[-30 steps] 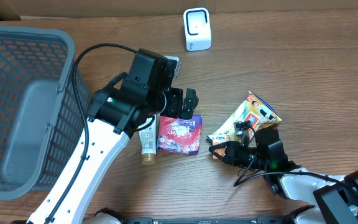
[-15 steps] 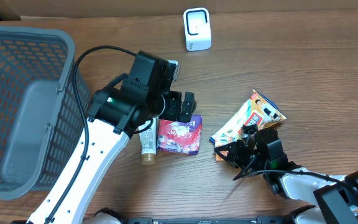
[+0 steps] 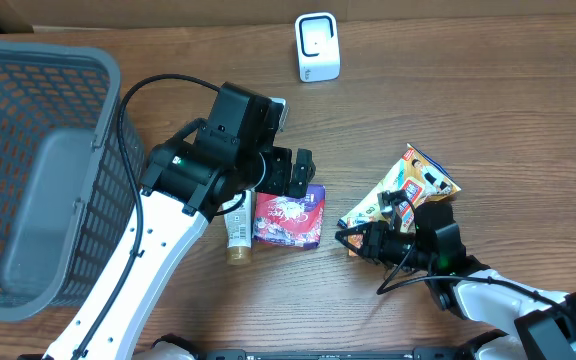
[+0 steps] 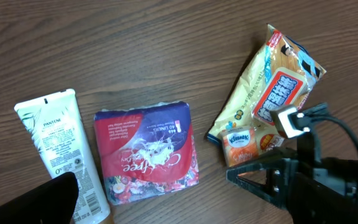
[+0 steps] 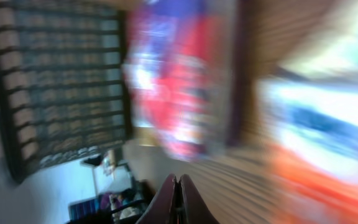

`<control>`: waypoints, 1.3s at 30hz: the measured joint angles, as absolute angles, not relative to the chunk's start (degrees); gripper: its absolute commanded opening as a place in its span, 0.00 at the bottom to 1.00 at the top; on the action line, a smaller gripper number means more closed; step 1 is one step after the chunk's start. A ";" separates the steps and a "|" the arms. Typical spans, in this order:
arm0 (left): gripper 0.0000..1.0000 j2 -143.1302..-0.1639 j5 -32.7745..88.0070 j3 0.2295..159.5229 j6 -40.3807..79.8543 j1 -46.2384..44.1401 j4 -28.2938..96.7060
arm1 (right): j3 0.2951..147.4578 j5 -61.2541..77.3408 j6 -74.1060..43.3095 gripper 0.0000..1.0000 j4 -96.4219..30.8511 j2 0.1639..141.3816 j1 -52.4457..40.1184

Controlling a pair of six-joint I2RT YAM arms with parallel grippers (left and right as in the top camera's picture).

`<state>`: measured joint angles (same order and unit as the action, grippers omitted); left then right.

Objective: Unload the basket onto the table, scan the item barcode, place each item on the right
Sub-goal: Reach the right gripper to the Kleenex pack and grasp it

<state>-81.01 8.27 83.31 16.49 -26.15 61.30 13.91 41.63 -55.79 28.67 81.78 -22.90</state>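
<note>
Close to me, the right arm [image 3: 438, 250] lies low over the table [image 3: 488, 120]. Its jaws are shut tight with nothing between them. Their tip points left and sits just beside the low end of the yellow pack [image 3: 413, 180]. I cannot tell if it touches. The yellow pack lies flat and slanted on the table. A small orange pack [image 4: 240, 144] lies at its low end. The right wrist view is too blurry to show more.

A bit further left, a red and purple pack [image 3: 288, 215] lies flat. A white tube [image 3: 236, 228] lies right beside it on its left, cap end toward me. The left arm [image 3: 218, 150] hangs over them. Its jaws are wide apart and hold nothing, above the far edge of the red and purple pack.

A grey basket [image 3: 68, 90] sits at the far left. Farthest away, the white scanner [image 3: 317, 46] stands at the back of the table, well apart from the yellow pack.
</note>
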 measured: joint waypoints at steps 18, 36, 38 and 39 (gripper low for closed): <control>1.00 -81.01 7.73 83.31 16.49 -26.15 61.30 | 15.77 44.71 -45.43 0.06 23.66 80.71 -16.86; 1.00 -81.01 3.92 83.33 16.27 -26.15 55.48 | 40.56 28.99 -14.96 1.00 -37.56 74.22 -16.91; 1.00 -81.01 3.66 83.33 16.27 -26.15 55.51 | 45.28 27.68 -12.36 1.00 -40.56 74.22 -16.91; 1.00 -81.01 3.55 83.33 16.27 -26.15 55.48 | 47.51 26.89 -11.62 1.00 -42.39 74.22 -16.91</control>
